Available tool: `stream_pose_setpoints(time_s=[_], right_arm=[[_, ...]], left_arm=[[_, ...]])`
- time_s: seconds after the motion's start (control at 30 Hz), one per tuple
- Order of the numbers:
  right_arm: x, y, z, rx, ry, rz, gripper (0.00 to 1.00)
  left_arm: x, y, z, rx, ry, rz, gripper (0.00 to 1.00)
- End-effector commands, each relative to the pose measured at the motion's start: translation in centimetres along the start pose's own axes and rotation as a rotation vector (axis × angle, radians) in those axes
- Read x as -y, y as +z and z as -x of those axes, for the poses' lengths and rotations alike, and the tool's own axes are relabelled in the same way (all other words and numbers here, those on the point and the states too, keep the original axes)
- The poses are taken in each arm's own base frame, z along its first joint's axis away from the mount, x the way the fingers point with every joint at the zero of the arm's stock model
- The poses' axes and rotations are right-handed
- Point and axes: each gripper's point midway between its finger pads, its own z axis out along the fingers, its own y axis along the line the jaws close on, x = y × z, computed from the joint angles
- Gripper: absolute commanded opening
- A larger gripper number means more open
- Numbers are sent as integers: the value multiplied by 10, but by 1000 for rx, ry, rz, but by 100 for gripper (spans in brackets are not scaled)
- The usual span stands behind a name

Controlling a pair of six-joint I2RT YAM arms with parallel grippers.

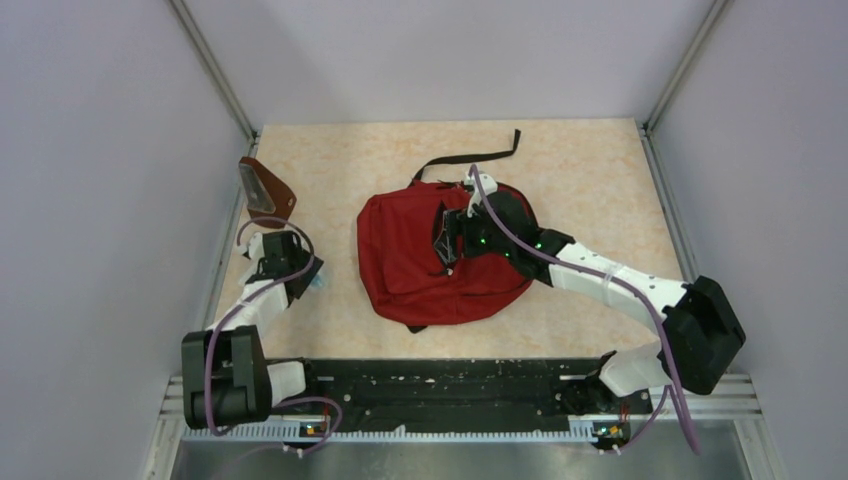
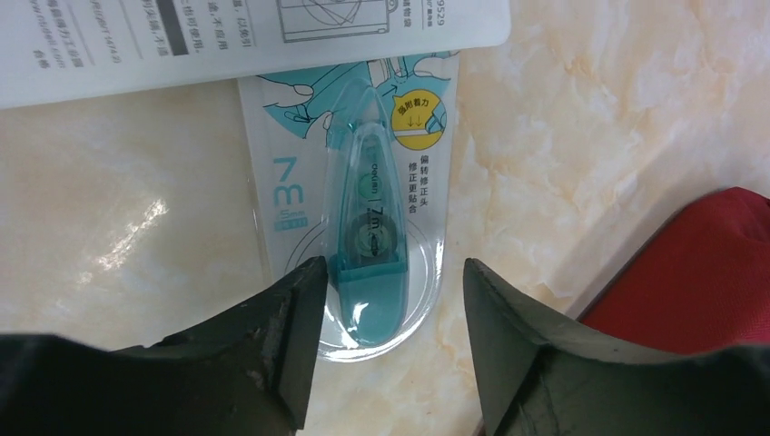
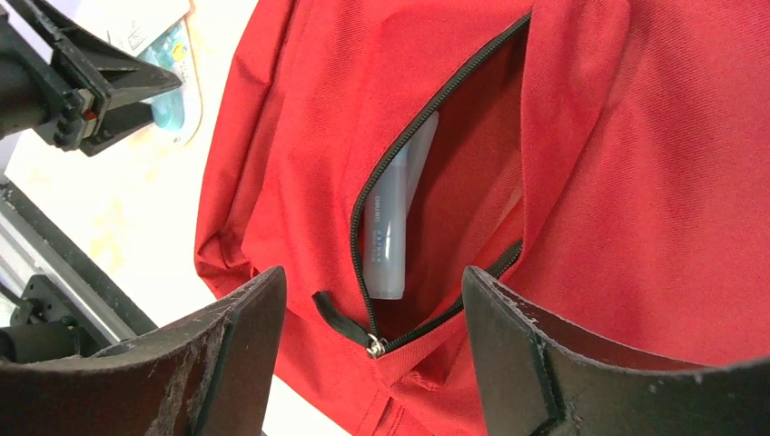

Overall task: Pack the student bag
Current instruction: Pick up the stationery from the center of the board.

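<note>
The dark-red student bag [image 1: 430, 265] lies flat at the centre of the table [image 1: 590, 180], its zip pocket [image 3: 454, 182] gaping over a translucent grey tube [image 3: 397, 218]. The right gripper [image 3: 372, 291] hovers just above the pocket, its 2 jaws well apart and empty. Left of the bag, the left gripper [image 2: 392, 272] straddles a packaged teal correction tape [image 2: 368, 227] tucked partly under a printed sheet [image 2: 227, 36], jaws parted, gripping nothing. A brown pouch [image 1: 265, 190] sits beyond.

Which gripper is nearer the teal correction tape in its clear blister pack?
Left. The left gripper is directly over the tape, a finger either side of its near end. The right gripper is over the open zip pocket of the dark-red fabric backpack.
</note>
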Motion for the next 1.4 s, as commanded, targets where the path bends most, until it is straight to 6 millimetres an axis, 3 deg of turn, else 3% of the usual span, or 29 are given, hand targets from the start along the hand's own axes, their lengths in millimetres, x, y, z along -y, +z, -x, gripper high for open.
stream_pose_setpoints(time_s=[0.0,0.23,0.47,0.57,0.87,1.1,1.2,1.37], right_arm=[[-22,-9,17,71,13,99,69],[-24,-13,16,86,8,121,67],[-26,-19,15,92,9,135,66],[-26,-21,17,96,10,133,66],[-37,-31,31,131,23,174,66],[-58,-15,32,98,57,265,67],[-72,-8,30,79,84,320,67],[-91,4,24,50,138,406,66]], left_arm=[[-27,7,-22,-78,5,119,59],[-38,12,-30,-121,9,188,48],[-37,14,-40,-173,22,169,20],[-29,6,-43,-180,16,113,17],[7,-44,-39,-114,51,-152,11],[49,-91,-37,-76,217,-473,7],[75,-117,-46,-90,299,-689,7],[94,-145,-58,-115,377,-848,7]])
